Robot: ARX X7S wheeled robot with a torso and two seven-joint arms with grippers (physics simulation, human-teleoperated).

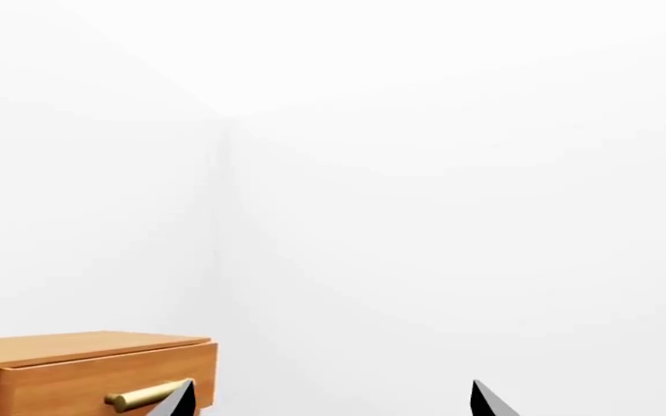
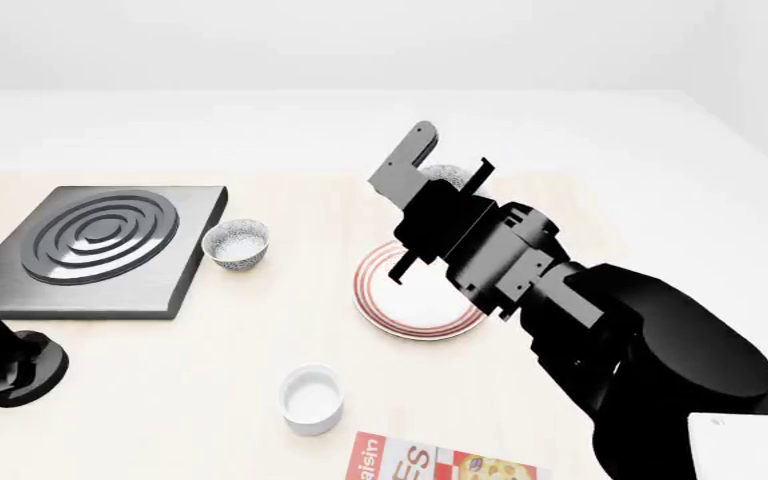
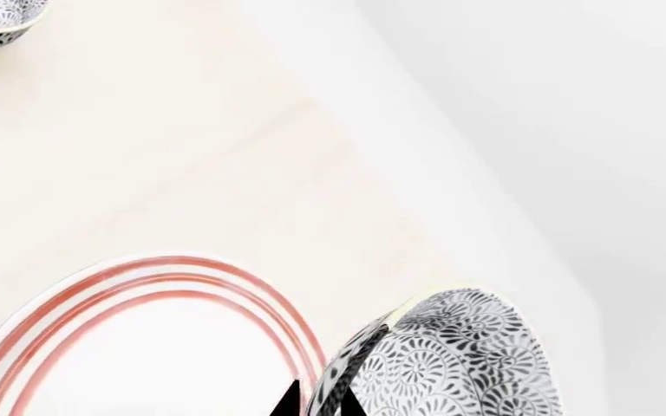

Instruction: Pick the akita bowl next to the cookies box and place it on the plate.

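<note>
The right gripper [image 3: 319,406] is up over the table, its two dark fingertips pinching the rim of the small round grey-white patterned akita bowl [image 3: 449,364], one tip inside the wall, one outside. The bowl hangs tilted just beyond the edge of the round white plate with thin red rings [image 3: 136,347], over the pale table [image 3: 136,156] near its far edge. In the head view only a sliver of it shows behind the black wrist [image 2: 448,176].

So the step in hand looks like the carry: the bowl is off the table but not yet over the plate's middle. The next move, by my reading, calls for a short pull back over the plate, levelling the bowl, lowering, then letting go.

The left gripper [image 1: 330,400] idles with its tips spread apart on nothing, facing a wooden drawer [image 1: 90,368].

The count:
- Patterned bowls, two: the held one and its twin [image 2: 237,243] beside the dark stove plate [image 2: 97,245].
- Ringed plate, one.
- Plain white cup [image 2: 313,398], one.
- Red-and-white cookies box [image 2: 438,465], one, at the near edge, well apart from the carried bowl.
</note>
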